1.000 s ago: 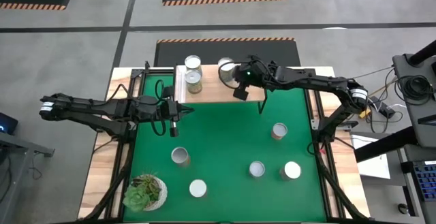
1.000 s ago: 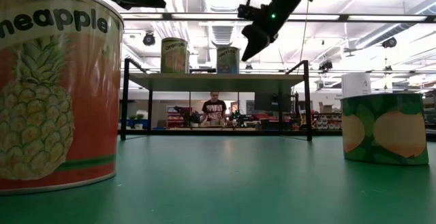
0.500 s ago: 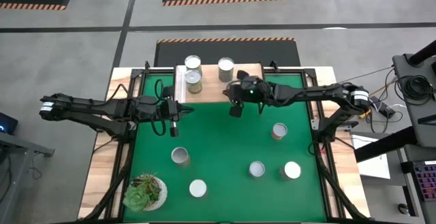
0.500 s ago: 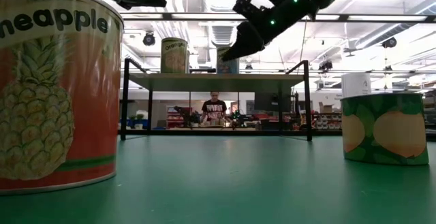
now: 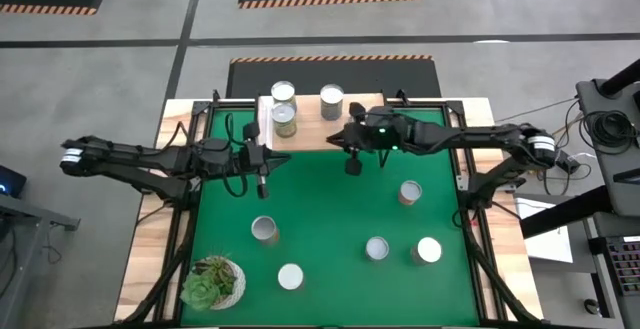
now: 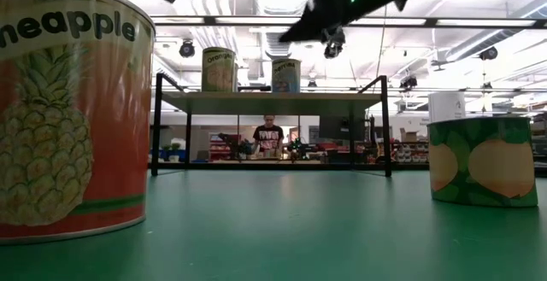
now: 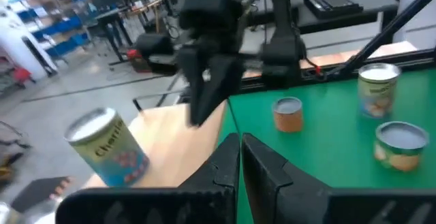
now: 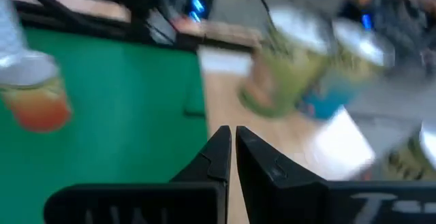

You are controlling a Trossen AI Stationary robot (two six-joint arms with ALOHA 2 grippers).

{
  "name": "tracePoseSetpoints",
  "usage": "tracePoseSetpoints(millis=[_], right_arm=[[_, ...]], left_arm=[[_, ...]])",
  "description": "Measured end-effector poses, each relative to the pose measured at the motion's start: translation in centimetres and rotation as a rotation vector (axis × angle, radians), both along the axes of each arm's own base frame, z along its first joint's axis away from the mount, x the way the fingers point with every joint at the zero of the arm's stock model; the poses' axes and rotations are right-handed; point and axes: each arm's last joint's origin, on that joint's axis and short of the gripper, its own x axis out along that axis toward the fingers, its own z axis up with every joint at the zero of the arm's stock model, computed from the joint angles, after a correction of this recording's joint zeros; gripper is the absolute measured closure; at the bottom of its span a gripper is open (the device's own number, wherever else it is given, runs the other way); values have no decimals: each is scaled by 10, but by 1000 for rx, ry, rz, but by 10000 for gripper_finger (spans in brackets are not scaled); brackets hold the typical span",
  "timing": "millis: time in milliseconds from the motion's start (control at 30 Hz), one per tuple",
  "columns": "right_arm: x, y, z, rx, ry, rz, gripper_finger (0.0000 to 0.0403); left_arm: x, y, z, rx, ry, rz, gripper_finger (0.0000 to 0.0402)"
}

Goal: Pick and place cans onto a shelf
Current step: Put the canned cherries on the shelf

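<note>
Three cans (image 5: 283, 93) (image 5: 284, 119) (image 5: 331, 99) stand upright on the light-wood shelf (image 5: 315, 134) at the table's far edge. Several more cans stand on the green mat, among them one (image 5: 263, 230) near the left and one (image 5: 408, 193) at the right. My right gripper (image 5: 342, 142) hovers shut and holds nothing, just on the near side of the shelf, pointing toward the table's left, almost level (image 6: 295, 33). My left gripper (image 5: 264, 162) is also shut on nothing, above the mat near the shelf's left end; its wrist view shows its closed fingers (image 7: 240, 149).
A potted green succulent (image 5: 212, 281) sits at the mat's near left corner. Black frame rails (image 5: 186, 219) run along the mat's sides. The shelf stands on thin black legs (image 6: 157, 123). A person (image 6: 268, 136) shows far behind the table.
My right gripper has drawn back from beside the can on the shelf toward the table's near edge and has tipped up from pointing steeply down to almost level. It has stayed shut throughout and carries nothing. The cans have not moved.
</note>
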Motion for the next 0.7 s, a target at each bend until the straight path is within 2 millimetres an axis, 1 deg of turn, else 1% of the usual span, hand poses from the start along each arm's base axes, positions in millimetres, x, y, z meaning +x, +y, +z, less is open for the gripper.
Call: tracePoseSetpoints(millis=[133, 267, 400, 500, 567, 633, 700], right_arm=[[-23, 5, 17, -89, -87, 24, 390], [-42, 10, 30, -107, -129, 16, 390], [-50, 12, 37, -115, -157, 15, 390], [-54, 12, 45, -115, -184, 10, 390], [-59, 14, 45, -56, -160, -1, 390], [-61, 14, 44, -38, -154, 2, 390], [-65, 15, 41, -43, -142, 5, 390]], left_arm=[[10, 3, 17, 35, -19, 63, 402], [22, 13, 34, 61, 22, 101, 402], [37, 29, 50, 47, 91, 163, 402], [54, 41, 59, 14, 158, 184, 402], [67, 48, 63, 8, 206, 198, 402], [79, 55, 68, 5, 237, 215, 402], [90, 62, 68, 0, 284, 233, 402]])
